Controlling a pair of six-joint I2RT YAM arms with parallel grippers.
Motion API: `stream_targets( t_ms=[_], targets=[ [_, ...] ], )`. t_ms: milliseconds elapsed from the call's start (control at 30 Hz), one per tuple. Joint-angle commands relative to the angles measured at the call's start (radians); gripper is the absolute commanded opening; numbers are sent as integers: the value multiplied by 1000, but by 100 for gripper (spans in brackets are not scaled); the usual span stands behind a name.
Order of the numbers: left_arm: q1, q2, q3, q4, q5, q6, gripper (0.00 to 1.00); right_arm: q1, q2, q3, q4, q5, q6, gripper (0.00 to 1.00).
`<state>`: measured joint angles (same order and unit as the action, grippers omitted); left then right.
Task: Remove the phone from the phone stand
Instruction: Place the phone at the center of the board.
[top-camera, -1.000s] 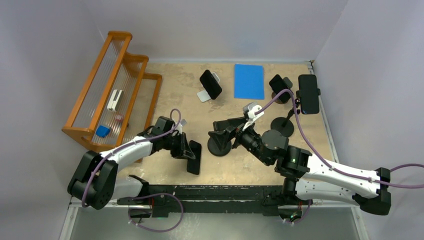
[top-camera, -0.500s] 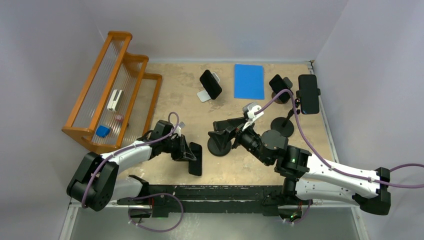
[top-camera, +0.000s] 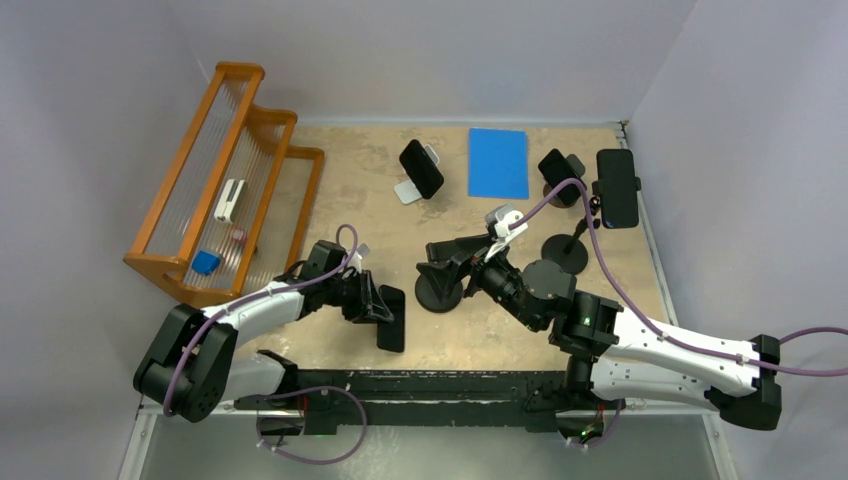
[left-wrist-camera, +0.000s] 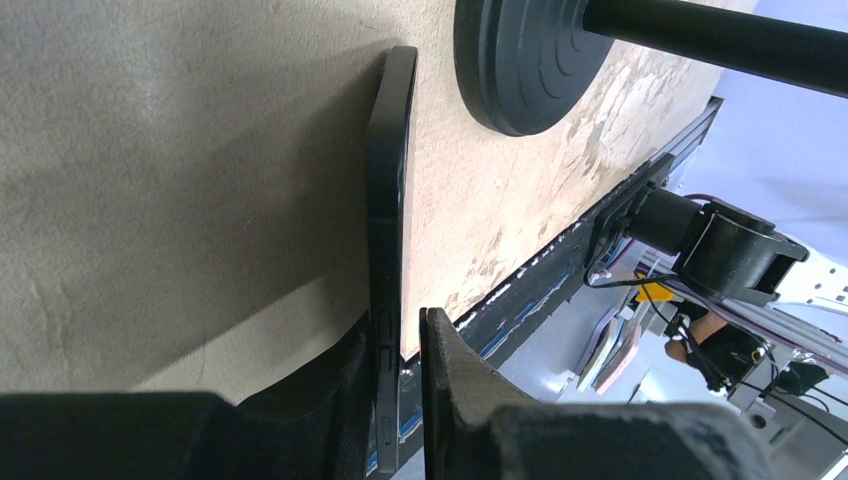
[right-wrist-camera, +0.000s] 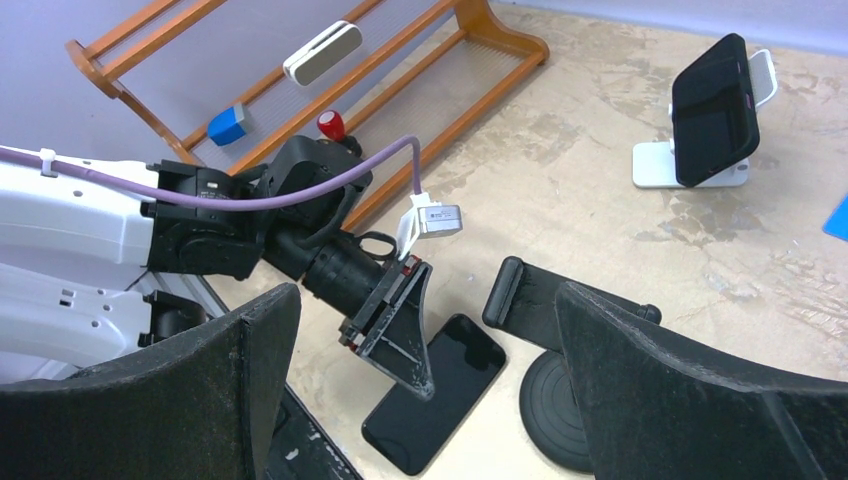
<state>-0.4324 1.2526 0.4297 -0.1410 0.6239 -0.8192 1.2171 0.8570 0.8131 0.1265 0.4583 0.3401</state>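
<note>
Release step: phone (left-wrist-camera: 390, 180) is tilted between left gripper's (left-wrist-camera: 393, 330) barely parted fingers, right gripper (right-wrist-camera: 428, 300) gapes empty; next, widen and lift clear.

Left wrist: phone (left-wrist-camera: 388, 220) edge-on, screen unseen, lower end lost between left gripper (left-wrist-camera: 395, 325) fingers (left-wrist-camera: 450, 380) at the bottom edge. The stand base (left-wrist-camera: 520, 60) is clipped by the top edge. Stuff past the table (left-wrist-camera: 200, 150) edge is blurred.

Right wrist: right gripper (right-wrist-camera: 428, 298) fingers (right-wrist-camera: 680, 400) run off frame, hiding part of the stand base. Blue sheet (right-wrist-camera: 838, 215) is clipped at right.

Top: rack (top-camera: 240, 72) items too small to name.
</note>
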Motion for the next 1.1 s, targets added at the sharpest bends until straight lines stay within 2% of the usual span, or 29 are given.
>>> stream_targets(
  t_ms=[0,433,1067],
  targets=[
    [4,-14,11,14,6,0,21,3,-9,-1,50,27,9,99],
    [3,-44,19,-48,-82,-3,31,4,-10,-8,51,32,10,99],
    [0,-34,28,-87,-160,0,35,4,-27,-24,45,45,12,99]
  ],
)
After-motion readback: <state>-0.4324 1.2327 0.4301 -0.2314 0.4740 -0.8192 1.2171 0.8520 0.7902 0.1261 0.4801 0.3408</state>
